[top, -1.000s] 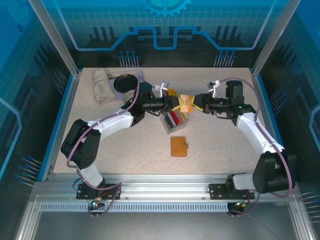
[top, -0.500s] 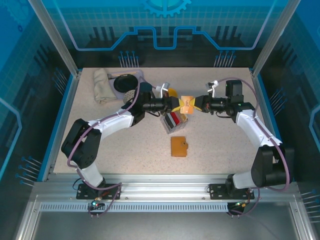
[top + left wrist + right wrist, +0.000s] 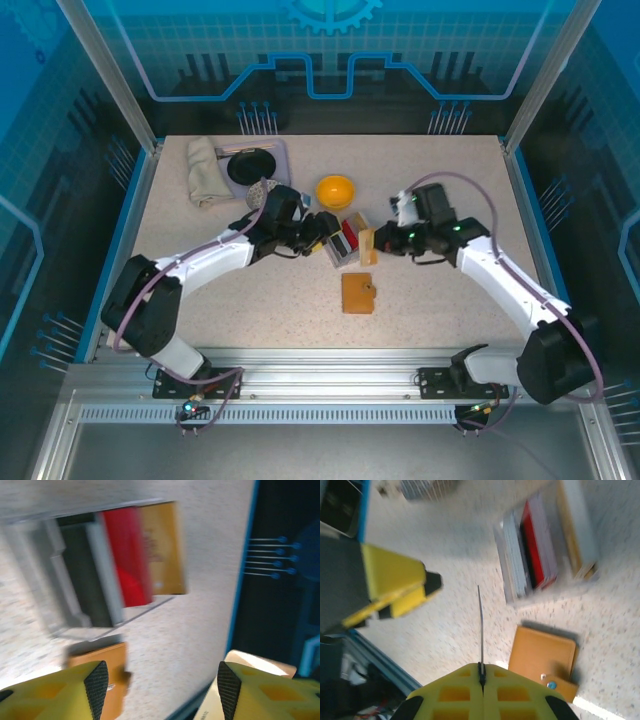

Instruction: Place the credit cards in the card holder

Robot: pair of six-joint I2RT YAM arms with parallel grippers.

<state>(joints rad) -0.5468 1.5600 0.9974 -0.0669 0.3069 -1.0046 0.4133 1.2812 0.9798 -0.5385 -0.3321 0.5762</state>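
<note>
My right gripper point(image 3: 377, 243) point(image 3: 481, 672) is shut on a beige credit card point(image 3: 366, 246), which shows edge-on as a thin line point(image 3: 480, 625) in the right wrist view. It hovers just above and behind the closed tan-orange card holder point(image 3: 358, 292) point(image 3: 542, 660) point(image 3: 102, 672). My left gripper point(image 3: 322, 226) point(image 3: 162, 685) is open with nothing between its fingers, to the left of the grey tray point(image 3: 338, 258) point(image 3: 507, 587). Red point(image 3: 125, 555), yellow point(image 3: 162, 550) and black point(image 3: 82, 575) credit cards stand in that tray.
An orange bowl point(image 3: 335, 190) sits behind the tray. At the back left lie a folded cloth point(image 3: 204, 170) and a black dish on a pale mat point(image 3: 250, 164). Bare tabletop lies around the card holder, towards the front edge.
My left gripper has opened and let go of the beige card, then drawn back left and down. The right gripper has carried the card nearer, towards the card holder.
</note>
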